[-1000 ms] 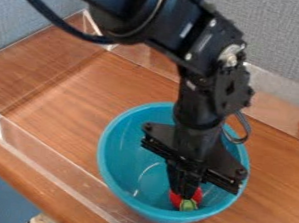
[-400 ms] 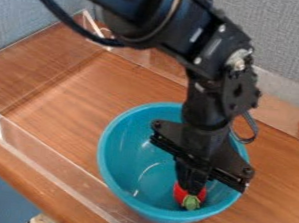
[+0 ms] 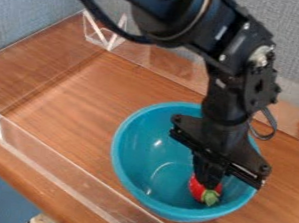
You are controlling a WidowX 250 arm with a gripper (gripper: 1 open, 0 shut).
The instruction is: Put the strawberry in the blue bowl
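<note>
The blue bowl (image 3: 148, 154) sits on the wooden table near the front edge, right of centre. My black arm reaches straight down into it from above. The gripper (image 3: 206, 188) is inside the bowl's right half, shut on the strawberry (image 3: 207, 196), a small red piece with a green cap showing just below the fingertips. The strawberry hangs low over the bowl's inner right wall; whether it touches the bowl I cannot tell.
A clear acrylic wall (image 3: 51, 179) runs along the table's front edge, and another clear panel (image 3: 113, 34) stands at the back. A black cable loops from the arm at the upper left. Bare wooden tabletop (image 3: 61, 84) lies left of the bowl.
The arm and gripper, still shut on the strawberry, have shifted right and slightly higher in the picture. The bowl also sits a little further right than before.
</note>
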